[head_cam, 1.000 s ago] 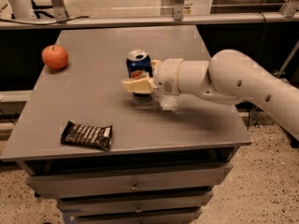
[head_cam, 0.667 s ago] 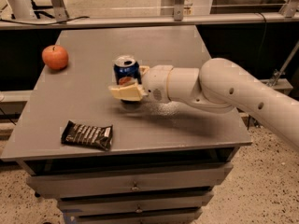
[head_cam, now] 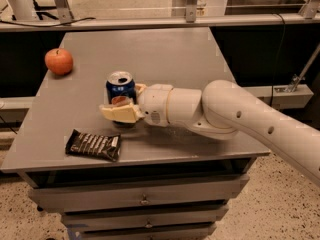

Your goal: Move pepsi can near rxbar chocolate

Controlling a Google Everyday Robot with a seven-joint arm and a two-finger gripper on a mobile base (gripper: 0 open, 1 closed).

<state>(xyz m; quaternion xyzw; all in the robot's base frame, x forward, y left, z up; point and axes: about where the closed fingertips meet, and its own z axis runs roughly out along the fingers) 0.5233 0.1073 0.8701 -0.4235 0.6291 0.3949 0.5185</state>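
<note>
The pepsi can (head_cam: pixel 120 87), dark blue with a silver top and a round logo, stands upright near the middle of the grey table (head_cam: pixel 165 59). My gripper (head_cam: pixel 123 103) is shut on the can, with one pale finger (head_cam: pixel 120 113) across its front and the other behind it at the right. The white arm reaches in from the right. The rxbar chocolate (head_cam: pixel 94 144), a flat black wrapper with white lettering, lies near the table's front left edge, a short way in front of and left of the can.
A red apple (head_cam: pixel 58 61) sits at the table's back left. Drawers (head_cam: pixel 145 200) run below the front edge. A metal rail (head_cam: pixel 160 21) crosses behind the table.
My gripper has carried the pepsi can left and toward the front, closer to the rxbar chocolate. The apple and the bar have not moved.
</note>
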